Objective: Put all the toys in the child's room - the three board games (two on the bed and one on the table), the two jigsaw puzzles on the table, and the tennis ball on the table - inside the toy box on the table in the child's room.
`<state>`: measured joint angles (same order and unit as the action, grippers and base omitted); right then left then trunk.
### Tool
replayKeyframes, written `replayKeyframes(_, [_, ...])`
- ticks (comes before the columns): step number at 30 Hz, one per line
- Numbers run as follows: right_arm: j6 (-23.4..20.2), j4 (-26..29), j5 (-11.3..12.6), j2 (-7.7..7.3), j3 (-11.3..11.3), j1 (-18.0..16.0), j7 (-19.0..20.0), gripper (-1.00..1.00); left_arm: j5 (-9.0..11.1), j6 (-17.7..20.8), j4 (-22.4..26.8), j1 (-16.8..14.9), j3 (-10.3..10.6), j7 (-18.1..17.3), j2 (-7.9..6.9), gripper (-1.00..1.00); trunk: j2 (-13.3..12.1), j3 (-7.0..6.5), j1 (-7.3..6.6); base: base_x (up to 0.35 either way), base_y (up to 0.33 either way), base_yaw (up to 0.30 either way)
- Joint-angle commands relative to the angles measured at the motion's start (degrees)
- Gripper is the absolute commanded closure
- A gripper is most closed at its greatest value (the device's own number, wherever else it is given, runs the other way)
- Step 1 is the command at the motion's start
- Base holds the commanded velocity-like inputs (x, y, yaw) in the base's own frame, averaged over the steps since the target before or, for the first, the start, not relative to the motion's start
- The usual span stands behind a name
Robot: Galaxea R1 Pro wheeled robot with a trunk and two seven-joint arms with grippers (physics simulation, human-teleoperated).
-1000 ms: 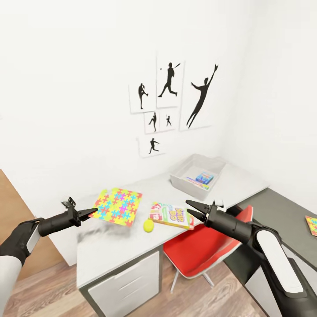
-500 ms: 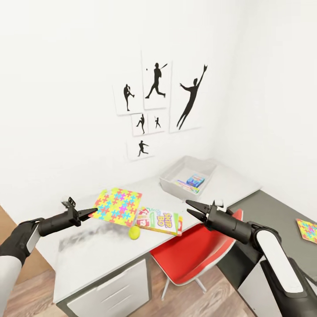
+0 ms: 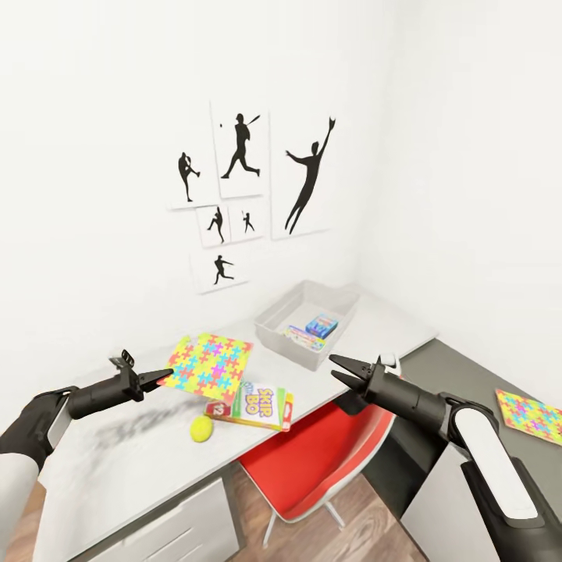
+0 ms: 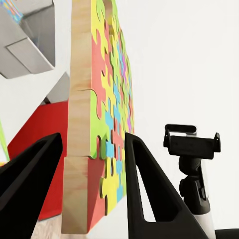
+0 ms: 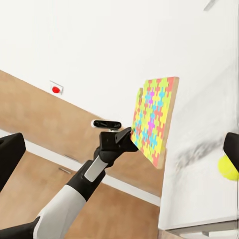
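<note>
L gripper [image 3: 165, 375] pinching thin multicolour jigsaw-print slab [image 3: 208, 362], lifted over pale grey-white desk [image 3: 117, 460].
R gripper [image 3: 337, 368] spread, empty, above red swivel chair [image 3: 328, 460]. Skip-Bo carton [image 3: 254, 406] + yellow-green ball [image 3: 201, 428] near desk front edge; shallow grey bin [image 3: 290, 343] at far corner; 2nd jigsaw slab [image 3: 529, 414] on dark grey shelf section [image 3: 437, 375].

Jigsaw puzzle [image 4: 102, 124]: bare wood edge, glossy printed face. Table [image 3: 117, 460]: smooth matt. Chair [image 3: 328, 460]: glossy red plastic.

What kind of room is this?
Probably a child's bedroom or playroom: baseball-player prints hang on the wall, and a desk holds a jigsaw puzzle, a Skip-Bo game and a tennis ball.
</note>
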<state>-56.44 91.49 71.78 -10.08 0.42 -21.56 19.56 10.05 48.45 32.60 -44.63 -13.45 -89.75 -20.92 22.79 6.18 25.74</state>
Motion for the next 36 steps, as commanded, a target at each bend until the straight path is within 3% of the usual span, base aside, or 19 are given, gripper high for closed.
replayKeyframes(1, [-0.1,0.0,-0.4,-0.03,0.0,-0.1,0.5,-1.00,0.0,0.6,0.0,0.0,0.0,-0.2,0.00,1.00,0.1,0.13,0.05,0.133,-0.138,-0.001])
replayKeyframes(24, [-0.1,0.0,-0.4,-0.03,0.0,-0.1,0.5,-1.00,0.0,0.6,0.0,0.0,0.0,-0.2,0.00,1.00,0.1,0.12,0.05,0.148,-0.186,0.000])
replayKeyframes(36, [0.0,0.0,-0.4,-0.03,0.0,-0.1,0.4,-1.00,-0.1,0.6,0.0,0.0,0.0,-0.2,0.00,1.00,0.1,0.12,0.05,0.192,-0.078,0.000])
